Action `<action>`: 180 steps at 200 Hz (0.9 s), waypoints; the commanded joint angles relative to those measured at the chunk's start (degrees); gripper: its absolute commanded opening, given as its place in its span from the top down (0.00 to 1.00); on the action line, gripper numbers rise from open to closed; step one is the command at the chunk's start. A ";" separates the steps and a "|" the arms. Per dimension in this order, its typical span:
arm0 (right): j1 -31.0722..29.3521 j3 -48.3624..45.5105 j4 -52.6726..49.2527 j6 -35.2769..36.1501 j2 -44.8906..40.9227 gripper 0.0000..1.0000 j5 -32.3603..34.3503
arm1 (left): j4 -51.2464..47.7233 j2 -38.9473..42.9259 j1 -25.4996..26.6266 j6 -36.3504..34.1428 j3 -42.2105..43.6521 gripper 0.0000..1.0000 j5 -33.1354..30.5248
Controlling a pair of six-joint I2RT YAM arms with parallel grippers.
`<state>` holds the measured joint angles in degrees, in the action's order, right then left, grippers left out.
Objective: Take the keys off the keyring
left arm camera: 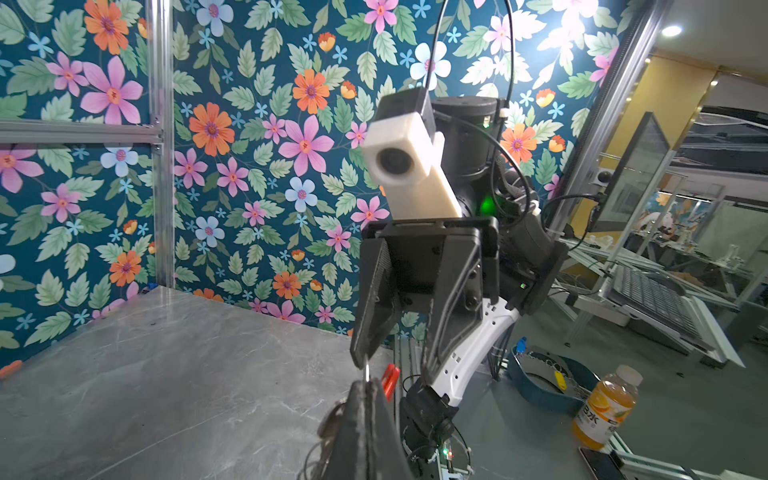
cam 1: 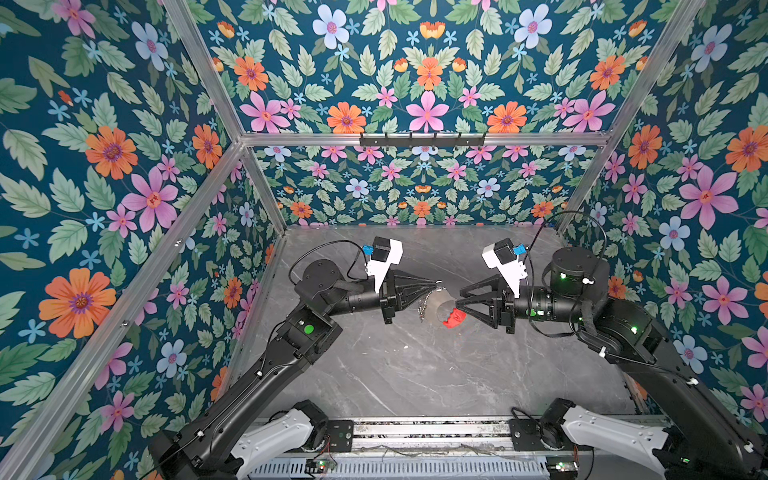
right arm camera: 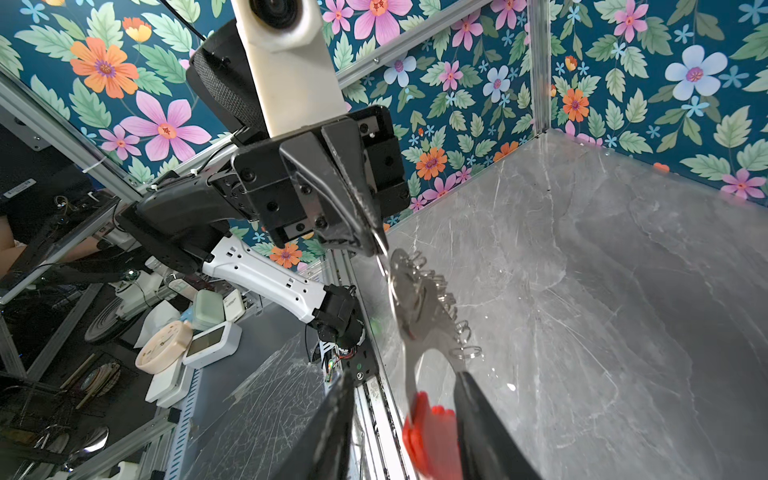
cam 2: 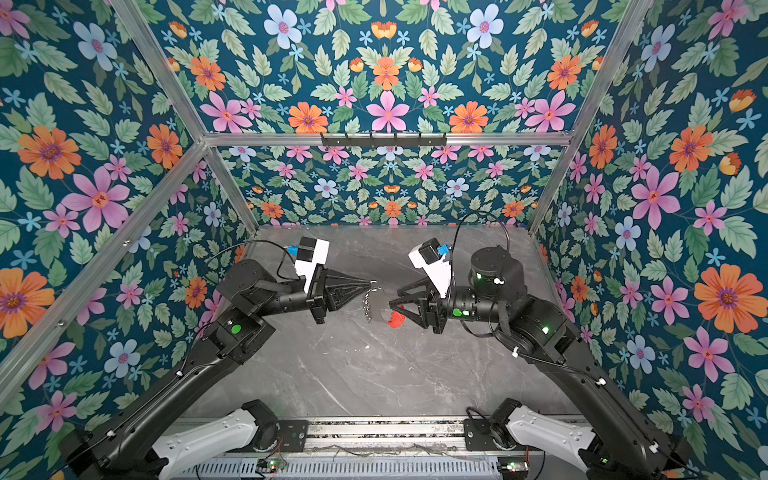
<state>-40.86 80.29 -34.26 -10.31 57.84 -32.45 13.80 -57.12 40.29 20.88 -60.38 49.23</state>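
Note:
The keyring (cam 1: 435,306) (cam 2: 377,309) is a flat grey crescent plate with a red end (cam 1: 454,319) and a fringe of small silver loops (right arm camera: 451,299). It hangs above the marble table (cam 1: 415,374) between the two arms. My left gripper (cam 1: 436,285) (left arm camera: 368,388) is shut on a silver loop (left arm camera: 368,371) at the keyring's upper end. My right gripper (cam 1: 459,305) (right arm camera: 403,378) is open, and its fingers (right arm camera: 471,399) stand on either side of the red end (right arm camera: 432,436), which is blurred. I cannot make out the keys among the loops.
Floral walls on an aluminium frame (cam 1: 195,249) close in the left, back and right sides. A black hook rail (cam 1: 422,140) is fixed to the back bar. Both arm bases sit on a metal rail (cam 1: 428,432) along the front edge. Outside the cell stands an orange drink bottle (left arm camera: 604,409).

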 commanded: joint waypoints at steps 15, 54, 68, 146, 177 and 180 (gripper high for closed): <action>-0.03 -1.87 3.35 0.90 -0.32 0.56 0.85 | 4.52 0.50 0.05 0.65 -0.39 1.00 -1.96; -0.10 -2.60 4.02 1.07 -0.02 0.55 1.20 | 6.76 0.65 0.05 3.11 0.26 1.00 -4.75; -0.64 -2.39 3.78 1.55 0.40 0.61 2.06 | 7.20 0.54 0.05 3.94 0.34 1.00 -5.48; -4.27 1.43 0.25 5.16 3.09 1.00 7.92 | 5.42 -0.45 0.14 6.70 -0.78 1.00 -9.39; -6.50 2.97 -2.08 7.06 4.24 1.00 11.61 | 1.94 -0.20 0.14 5.83 -1.78 1.00 -11.51; -6.76 3.15 -2.24 7.20 4.29 1.00 12.21 | 1.60 -0.26 0.14 5.64 -1.95 1.00 -11.53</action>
<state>-46.28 82.54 -34.98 -5.76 61.54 -23.53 16.73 -57.49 40.45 27.05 -61.41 39.88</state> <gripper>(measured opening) 0.080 0.051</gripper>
